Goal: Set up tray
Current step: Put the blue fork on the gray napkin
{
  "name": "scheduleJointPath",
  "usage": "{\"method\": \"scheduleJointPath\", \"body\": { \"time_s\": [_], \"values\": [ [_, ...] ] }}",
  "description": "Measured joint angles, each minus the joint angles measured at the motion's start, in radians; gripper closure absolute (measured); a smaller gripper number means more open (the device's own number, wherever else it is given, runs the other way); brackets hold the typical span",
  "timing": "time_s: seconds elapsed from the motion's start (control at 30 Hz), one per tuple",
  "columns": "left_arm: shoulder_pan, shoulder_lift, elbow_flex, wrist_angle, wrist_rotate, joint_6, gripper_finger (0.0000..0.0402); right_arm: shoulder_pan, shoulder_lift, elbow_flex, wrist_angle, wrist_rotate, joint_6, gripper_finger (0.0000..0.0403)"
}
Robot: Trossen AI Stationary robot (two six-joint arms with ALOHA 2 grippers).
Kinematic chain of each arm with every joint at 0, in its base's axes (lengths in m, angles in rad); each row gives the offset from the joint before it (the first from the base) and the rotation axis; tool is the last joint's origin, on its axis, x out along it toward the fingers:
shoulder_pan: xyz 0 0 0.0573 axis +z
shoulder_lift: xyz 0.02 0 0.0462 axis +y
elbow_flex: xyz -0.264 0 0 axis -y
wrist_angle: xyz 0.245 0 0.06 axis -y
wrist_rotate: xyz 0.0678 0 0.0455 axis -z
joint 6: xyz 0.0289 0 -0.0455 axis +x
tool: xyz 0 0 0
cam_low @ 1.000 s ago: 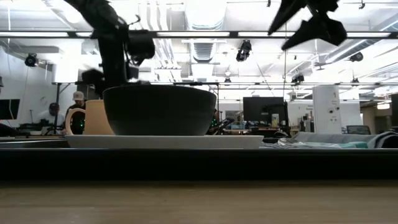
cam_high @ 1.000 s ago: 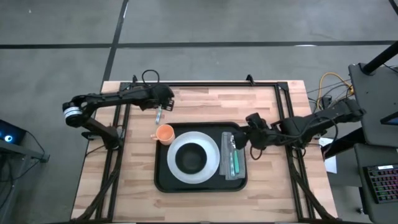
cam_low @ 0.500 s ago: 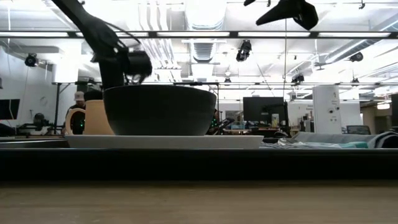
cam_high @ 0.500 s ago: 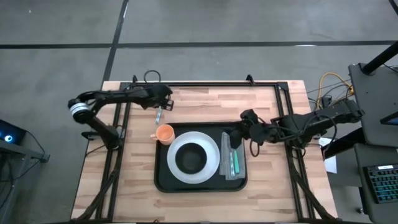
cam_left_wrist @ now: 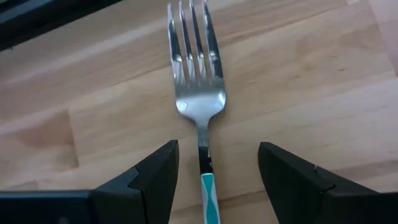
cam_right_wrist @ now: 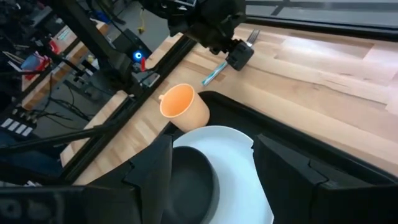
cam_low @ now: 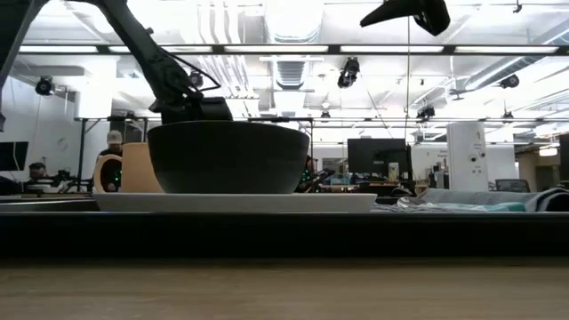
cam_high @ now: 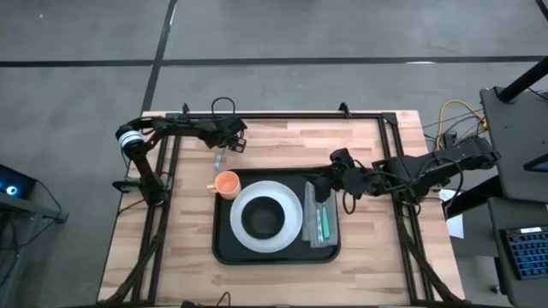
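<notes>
The black tray [cam_high: 224, 248] lies on the wooden table and holds a white plate [cam_high: 289, 224] with a black bowl [cam_high: 262, 219]. A grey napkin [cam_high: 321, 224] with teal-handled cutlery also lies in it. An orange cup [cam_high: 226, 183] stands at the tray's far left corner. A fork [cam_left_wrist: 194, 62] with a teal handle [cam_left_wrist: 209, 194] lies flat on the table beyond the tray. My left gripper [cam_left_wrist: 217, 149] is open and low over the fork, one finger on each side of the handle, not touching it. My right gripper [cam_high: 330, 183] is open and hovers over the napkin's far end.
A black metal frame [cam_high: 282, 115] runs along the table's far edge and down both sides. Bare wood [cam_high: 360, 145] lies between the tray and the far edge. Cables and equipment [cam_high: 514, 154] stand off the table's right side. People show far off in the room in the low view.
My left gripper has come down toward the fork while its arm swung in toward the table; it stays open. My right gripper has moved toward the table's left, from beside the tray's right edge to above the napkin's far end. The fork has not moved.
</notes>
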Motion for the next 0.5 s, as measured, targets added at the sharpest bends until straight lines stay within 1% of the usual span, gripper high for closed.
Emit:
{"method": "scheduleJointPath", "body": {
  "time_s": [0.13,0.27,0.33,0.43,0.5],
  "values": [
    [-0.001,0.007,0.0,-0.004,-0.013,-0.02,0.02,0.001,0.007,0.011,0.001,-0.001,-0.003,0.0193],
    [0.004,0.005,-0.002,-0.017,-0.021,-0.104,0.0209,0.001,0.009,0.011,0.002,-0.003,-0.001,0.0193],
    [0.01,0.005,-0.002,-0.026,-0.014,-0.152,0.0226,0.001,0.009,0.011,0.002,-0.004,-0.001,0.0193],
    [0.021,0.006,-0.004,-0.027,0.02,-0.211,0.0261,0.001,0.009,0.012,0.007,-0.008,-0.003,0.0193],
    [0.026,0.006,-0.004,-0.025,0.031,-0.21,0.0285,0.003,0.009,0.012,0.012,-0.009,-0.004,0.0193]
  ]
}}
